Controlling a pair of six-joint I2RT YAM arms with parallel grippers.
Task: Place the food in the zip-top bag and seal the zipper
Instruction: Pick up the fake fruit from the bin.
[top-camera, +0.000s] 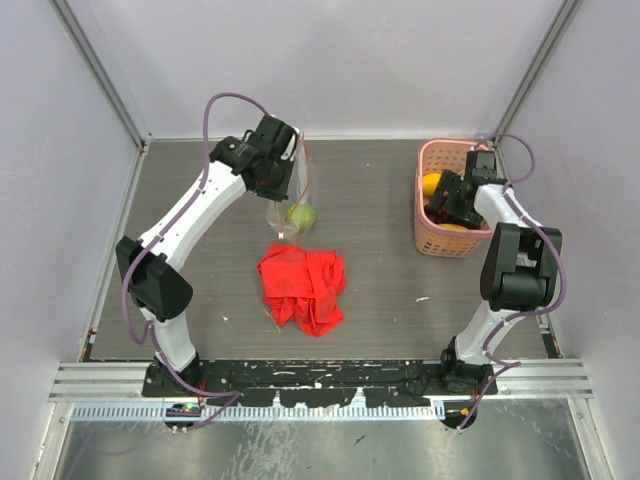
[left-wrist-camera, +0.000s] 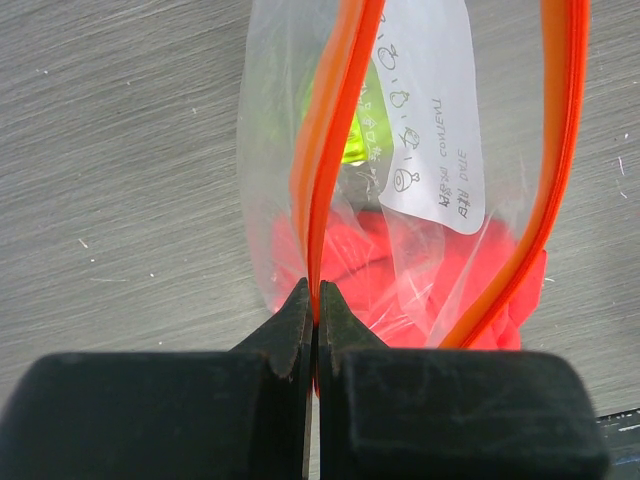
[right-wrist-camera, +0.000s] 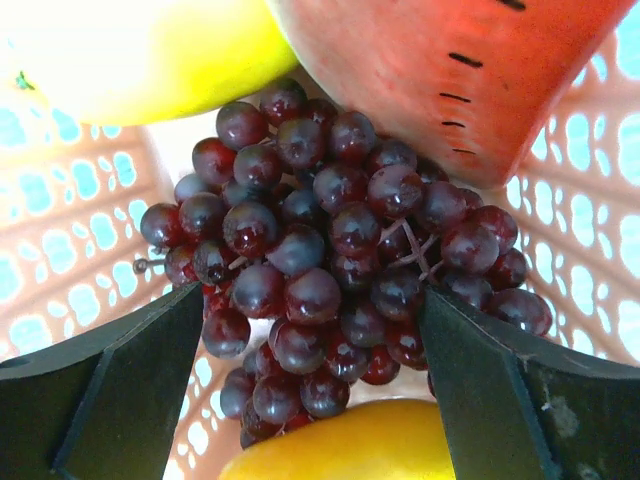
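Left tool (left-wrist-camera: 315, 297) clenched on zipper (left-wrist-camera: 328, 150) of zip-top bag (left-wrist-camera: 430, 90), left of pink basket (top-camera: 441, 146), right tool (right-wrist-camera: 312, 335) released, straddling grape bunch (right-wrist-camera: 330, 250) inside it

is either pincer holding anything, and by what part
The left pincer grips the zip-top bag by its orange zipper. The right pincer is open around the grape bunch, holding nothing.
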